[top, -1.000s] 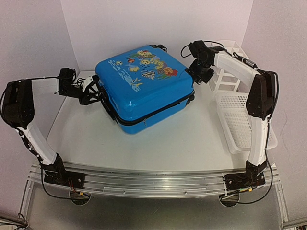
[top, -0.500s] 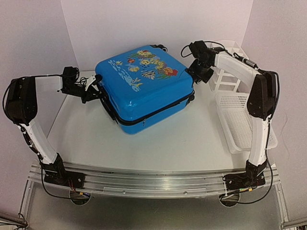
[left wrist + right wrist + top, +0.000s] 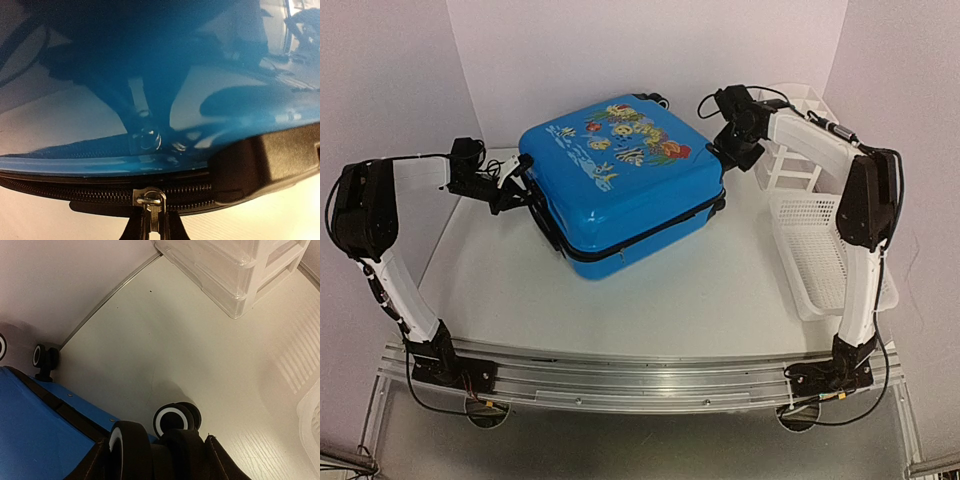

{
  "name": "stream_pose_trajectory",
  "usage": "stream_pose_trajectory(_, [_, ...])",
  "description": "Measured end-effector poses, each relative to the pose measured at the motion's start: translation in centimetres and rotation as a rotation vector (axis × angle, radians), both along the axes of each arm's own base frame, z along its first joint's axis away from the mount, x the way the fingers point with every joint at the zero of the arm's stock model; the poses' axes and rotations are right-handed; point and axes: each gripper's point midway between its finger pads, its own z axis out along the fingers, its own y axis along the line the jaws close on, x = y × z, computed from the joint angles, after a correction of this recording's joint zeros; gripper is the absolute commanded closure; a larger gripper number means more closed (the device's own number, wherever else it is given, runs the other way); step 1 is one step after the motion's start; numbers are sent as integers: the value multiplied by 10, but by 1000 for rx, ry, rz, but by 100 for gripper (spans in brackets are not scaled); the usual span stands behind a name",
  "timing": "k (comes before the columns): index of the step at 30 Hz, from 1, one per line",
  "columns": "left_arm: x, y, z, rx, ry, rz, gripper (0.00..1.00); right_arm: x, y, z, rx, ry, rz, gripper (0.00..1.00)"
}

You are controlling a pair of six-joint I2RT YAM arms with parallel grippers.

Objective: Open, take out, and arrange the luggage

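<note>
Flat on the white table [image 3: 650, 300], toward the back wall: bright blue hard-shell luggage [image 3: 620, 185], fish print on the lid, lid down, black zip band round the side. At its left edge, left claw [image 3: 523, 183] pressed together on the metal zip pull [image 3: 150, 200]. At the right rear corner, right claw [image 3: 728, 150] close over black-and-white wheels [image 3: 172, 421]; spread or closed, impossible to tell. Off right, white basket [image 3: 825, 255] and organizer [image 3: 795, 120], apart from the luggage.

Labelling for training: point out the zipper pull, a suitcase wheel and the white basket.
zipper pull [image 3: 150, 199]: left wrist view, on its metal slider.
suitcase wheel [image 3: 171, 422]: right wrist view, on its side face.
white basket [image 3: 820, 250]: top view, on its bare mesh.
</note>
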Motion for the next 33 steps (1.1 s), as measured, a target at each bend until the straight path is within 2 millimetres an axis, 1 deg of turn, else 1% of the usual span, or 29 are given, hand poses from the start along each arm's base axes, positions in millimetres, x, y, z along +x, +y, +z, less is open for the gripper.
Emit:
stream_pose_trajectory(2, [0,0,0,1,1,5,100,0,0,0,2,-4,-1,87])
stream_pose_trajectory(4, [2,2,1,4,2,20,100,-1,0,-1,5,-9,-1,100])
stream_pose_trajectory(11, [15,13,2,29,-25,82,100,-3,0,1,6,-32,46,100])
stream_pose_trajectory(14, [23,19,5,44,-53,101,100,-9,-1,2,19,-31,83,100])
stream_pose_trajectory(17, [35,27,7,58,-76,109,100,-17,-2,1,35,-13,127,100])
stream_pose_trajectory(20, [51,37,7,78,-112,112,100,-25,-2,1,50,12,199,100])
stream_pose_trajectory(24, [62,43,10,106,-156,85,100,-27,-2,-1,58,28,276,100])
stream_pose_trajectory(29, [56,42,11,139,-179,18,100,-24,0,2,63,44,353,100])
stream_pose_trajectory(31, [49,38,12,145,-180,-10,100,-22,0,2,60,59,373,100])
stream_pose_trajectory(33, [37,33,14,155,-182,-35,100,-20,0,3,50,65,389,100])
